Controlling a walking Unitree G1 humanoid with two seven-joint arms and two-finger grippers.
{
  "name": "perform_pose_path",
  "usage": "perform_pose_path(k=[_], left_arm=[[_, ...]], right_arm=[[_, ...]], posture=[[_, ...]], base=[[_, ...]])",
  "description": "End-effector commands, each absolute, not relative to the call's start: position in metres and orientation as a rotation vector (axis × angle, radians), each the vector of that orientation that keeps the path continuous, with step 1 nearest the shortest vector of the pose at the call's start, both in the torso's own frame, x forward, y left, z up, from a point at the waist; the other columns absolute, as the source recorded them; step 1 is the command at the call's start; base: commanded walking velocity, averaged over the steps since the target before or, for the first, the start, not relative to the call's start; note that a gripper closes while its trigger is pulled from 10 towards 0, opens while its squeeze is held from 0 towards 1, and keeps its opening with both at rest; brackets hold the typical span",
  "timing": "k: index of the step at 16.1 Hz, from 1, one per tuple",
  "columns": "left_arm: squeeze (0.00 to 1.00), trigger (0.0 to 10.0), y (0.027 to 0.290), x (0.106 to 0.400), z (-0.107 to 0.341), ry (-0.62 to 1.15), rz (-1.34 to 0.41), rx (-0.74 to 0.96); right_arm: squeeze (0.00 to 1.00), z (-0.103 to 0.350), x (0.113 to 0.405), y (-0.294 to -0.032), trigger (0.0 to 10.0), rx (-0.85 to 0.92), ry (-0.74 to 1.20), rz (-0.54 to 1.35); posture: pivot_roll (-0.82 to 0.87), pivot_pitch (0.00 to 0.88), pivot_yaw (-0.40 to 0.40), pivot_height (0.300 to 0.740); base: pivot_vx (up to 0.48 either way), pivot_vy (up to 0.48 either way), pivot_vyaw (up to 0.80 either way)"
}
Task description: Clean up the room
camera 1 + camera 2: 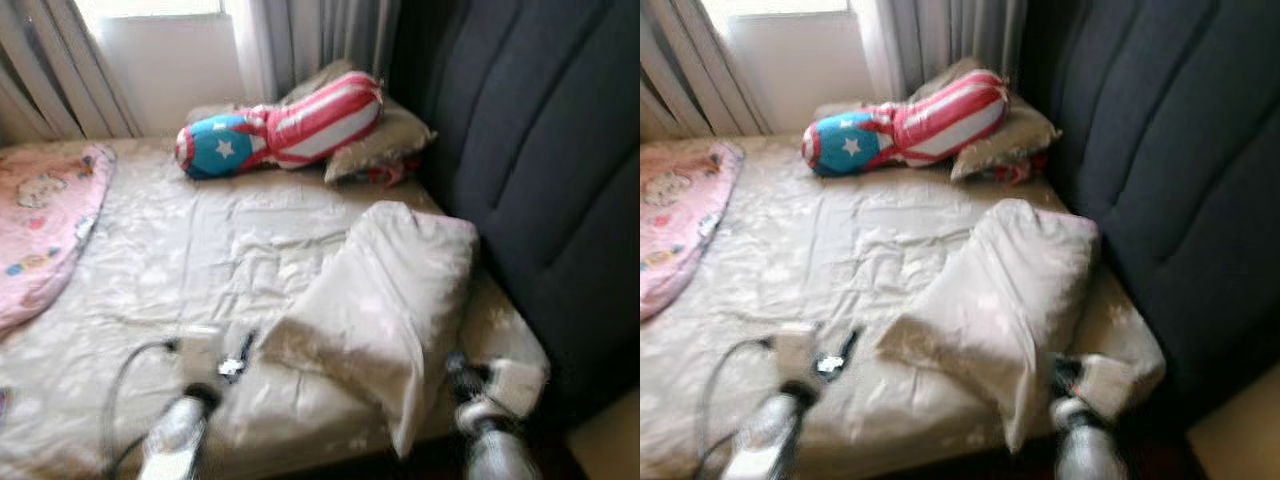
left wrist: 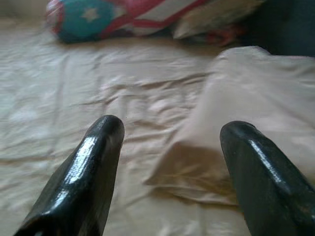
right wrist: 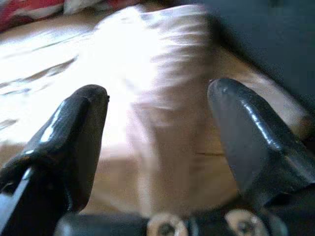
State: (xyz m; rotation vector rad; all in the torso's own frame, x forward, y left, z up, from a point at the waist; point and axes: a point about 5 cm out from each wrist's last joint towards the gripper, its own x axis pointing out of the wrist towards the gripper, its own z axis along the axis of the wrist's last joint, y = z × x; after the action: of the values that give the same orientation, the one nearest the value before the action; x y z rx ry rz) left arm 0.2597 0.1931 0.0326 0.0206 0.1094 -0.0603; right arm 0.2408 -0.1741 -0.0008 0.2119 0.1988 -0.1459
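A beige pillow (image 1: 385,290) lies slanted on the right side of the bed (image 1: 190,270), one corner hanging over the front edge. My left gripper (image 1: 238,355) hovers low over the sheet just left of the pillow's near corner; in the left wrist view the left gripper (image 2: 172,127) is open, and the pillow (image 2: 256,98) sits ahead of one finger. My right gripper (image 1: 460,370) is at the pillow's near right end; in the right wrist view the right gripper (image 3: 157,91) is open, facing the pillow (image 3: 162,73).
A red, white and blue star cushion (image 1: 280,125) rests on a second beige pillow (image 1: 385,145) at the far end under the curtained window. A pink blanket (image 1: 45,220) covers the bed's left side. A dark padded headboard (image 1: 540,170) runs along the right.
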Motion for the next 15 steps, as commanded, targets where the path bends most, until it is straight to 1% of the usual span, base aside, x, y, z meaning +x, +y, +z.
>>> perform_pose_path(k=[1, 3, 5, 7, 10, 12, 15], left_arm=[[0.00, 10.0, 0.185, 0.263, 0.036, 0.100, -0.082, 0.012], [0.00, 10.0, 0.184, 0.264, 0.036, 0.101, -0.079, 0.010], [0.00, 10.0, 0.183, 0.265, 0.037, 0.099, -0.076, 0.002], [0.00, 10.0, 0.183, 0.265, 0.037, 0.102, -0.077, -0.002], [0.00, 10.0, 0.182, 0.263, 0.030, 0.127, -0.058, -0.007], [0.00, 10.0, 0.175, 0.262, 0.029, 0.130, -0.050, -0.020], [0.00, 10.0, 0.177, 0.261, 0.029, 0.131, -0.047, -0.020]], right_arm=[[0.00, -0.006, 0.235, -0.183, 10.0, 0.197, 0.227, -0.164], [0.00, -0.005, 0.236, -0.180, 10.0, 0.169, 0.229, -0.121], [0.00, -0.005, 0.236, -0.178, 10.0, 0.185, 0.229, -0.101], [0.00, -0.007, 0.235, -0.177, 10.0, 0.172, 0.244, -0.081], [0.00, -0.003, 0.239, -0.178, 10.0, 0.176, 0.231, -0.062], [0.00, -0.001, 0.242, -0.187, 10.0, 0.161, 0.238, -0.064], [0.00, 0.001, 0.247, -0.184, 10.0, 0.167, 0.224, -0.066]], posture=[[-0.06, 0.000, -0.007, 0.740], [-0.06, 0.000, -0.010, 0.740], [-0.06, 0.000, -0.012, 0.740], [-0.06, 0.000, -0.016, 0.740], [-0.09, 0.000, -0.027, 0.740], [-0.08, 0.000, -0.039, 0.740], [-0.07, 0.000, -0.036, 0.740]], base=[[0.337, 0.000, 0.00], [0.326, 0.000, 0.00], [0.000, 0.000, 0.80], [0.000, 0.000, 0.43], [0.000, 0.000, 0.00], [0.000, 0.000, 0.00], [0.000, 0.000, 0.00]])
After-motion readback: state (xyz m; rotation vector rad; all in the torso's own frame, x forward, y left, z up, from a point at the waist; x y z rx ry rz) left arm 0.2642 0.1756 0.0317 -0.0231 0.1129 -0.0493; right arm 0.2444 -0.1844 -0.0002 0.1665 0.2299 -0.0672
